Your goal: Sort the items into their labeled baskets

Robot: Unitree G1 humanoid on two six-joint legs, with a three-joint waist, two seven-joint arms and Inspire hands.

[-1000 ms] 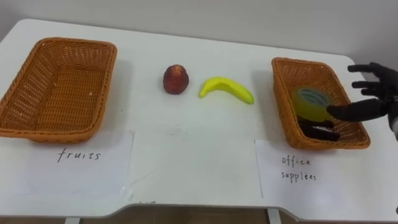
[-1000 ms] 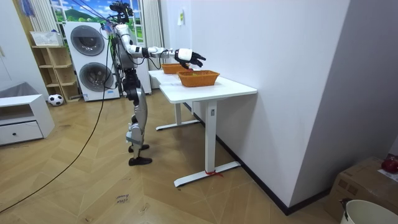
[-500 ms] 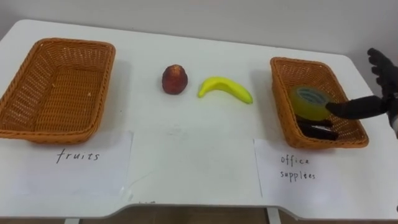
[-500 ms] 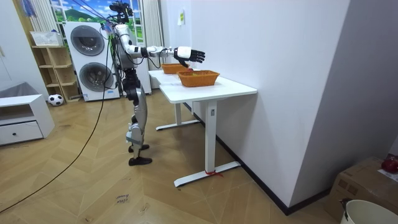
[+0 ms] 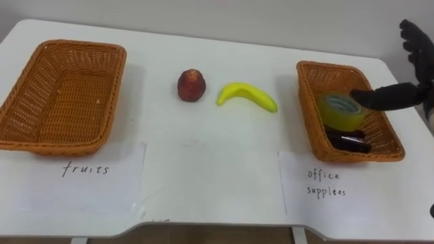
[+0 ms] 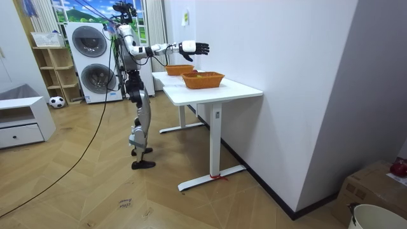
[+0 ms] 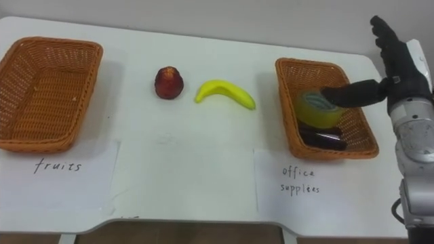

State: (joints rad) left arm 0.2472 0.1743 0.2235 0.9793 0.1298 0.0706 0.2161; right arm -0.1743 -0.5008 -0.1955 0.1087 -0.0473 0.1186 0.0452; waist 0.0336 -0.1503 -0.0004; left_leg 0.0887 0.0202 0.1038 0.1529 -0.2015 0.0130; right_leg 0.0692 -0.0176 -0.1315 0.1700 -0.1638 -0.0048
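My right hand has risen since a second ago, from low beside the office-supplies basket to a spot above its far right edge. Its fingers are straight and spread, holding nothing, and the thumb reaches out over the tape roll. That yellowish roll lies in the basket with a dark item just beside it, nearer me. The red fruit and the banana lie close together on the middle of the bench, apart from both baskets. The fruit basket sits at the left end. In the room view the robot stands at the bench's long side, right arm stretched out above the baskets.
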